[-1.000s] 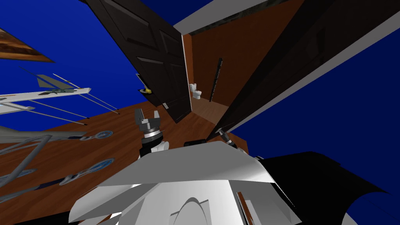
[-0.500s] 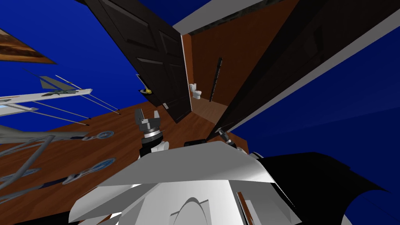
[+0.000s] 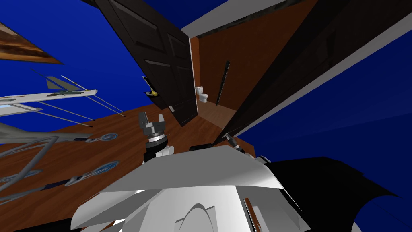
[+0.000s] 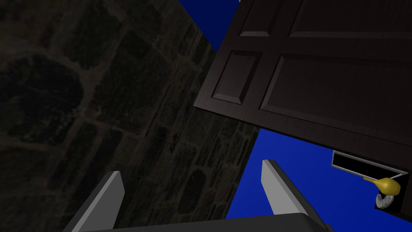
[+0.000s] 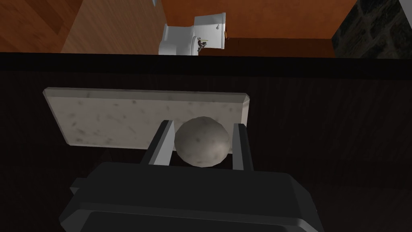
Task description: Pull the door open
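Note:
A dark door [image 3: 289, 68] stands ajar on my right, its edge running down to my right gripper [image 3: 229, 139]. In the right wrist view the right gripper [image 5: 203, 125] is shut on the door's round grey knob [image 5: 202, 146], a finger pressed on either side. The knob sits on a grey speckled plate [image 5: 120, 117] on the dark door face [image 5: 322, 121]. My left gripper [image 3: 151, 117] hangs open over the floor with nothing between its fingers [image 4: 191, 167].
A second dark panelled door [image 3: 161, 60] with a small grey plate stands open ahead on the left. Between the doors lies a room with a white toilet [image 3: 201, 94]. Grey metal frames [image 3: 48, 141] lie left on the brown floor. Blue walls flank both sides.
My head view has shifted slightly, sliding the left door and wall picture a little to the right. Both grippers keep their places, and the right stays on the knob.

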`<state>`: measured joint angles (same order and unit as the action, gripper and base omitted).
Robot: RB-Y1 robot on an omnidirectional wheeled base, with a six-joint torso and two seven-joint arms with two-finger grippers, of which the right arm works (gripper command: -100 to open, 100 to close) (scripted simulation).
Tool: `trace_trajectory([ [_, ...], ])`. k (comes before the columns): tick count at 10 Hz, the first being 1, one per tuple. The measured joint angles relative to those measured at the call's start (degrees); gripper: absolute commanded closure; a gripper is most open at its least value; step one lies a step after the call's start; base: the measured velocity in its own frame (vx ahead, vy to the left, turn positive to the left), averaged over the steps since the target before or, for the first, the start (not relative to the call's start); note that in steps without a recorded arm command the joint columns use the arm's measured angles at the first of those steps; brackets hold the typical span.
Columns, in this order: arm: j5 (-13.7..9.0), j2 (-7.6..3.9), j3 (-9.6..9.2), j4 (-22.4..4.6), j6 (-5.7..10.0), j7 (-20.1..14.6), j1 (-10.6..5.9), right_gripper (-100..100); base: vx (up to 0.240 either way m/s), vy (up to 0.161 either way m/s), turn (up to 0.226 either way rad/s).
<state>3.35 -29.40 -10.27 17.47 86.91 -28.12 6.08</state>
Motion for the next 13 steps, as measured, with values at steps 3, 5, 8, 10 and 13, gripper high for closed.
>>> trace_trajectory([
  [3,-0.11,-0.13,0.36,7.46,-4.69,0.01,2.27,100,-0.117,-0.044,0.067],
  [5,0.2,0.56,0.06,3.63,-2.42,0.23,-0.49,100,-0.006,0.004,-0.011],
  [8,0.13,0.84,0.39,2.03,-3.8,0.35,-1.71,100,-0.1,-0.034,0.064],
  [10,0.19,0.84,0.36,1.57,-3.83,0.38,-1.72,100,-0.008,0.003,-0.025],
  [13,0.24,1.41,0.6,-0.33,-3.79,0.66,-3.18,100,-0.151,-0.067,0.103],
])
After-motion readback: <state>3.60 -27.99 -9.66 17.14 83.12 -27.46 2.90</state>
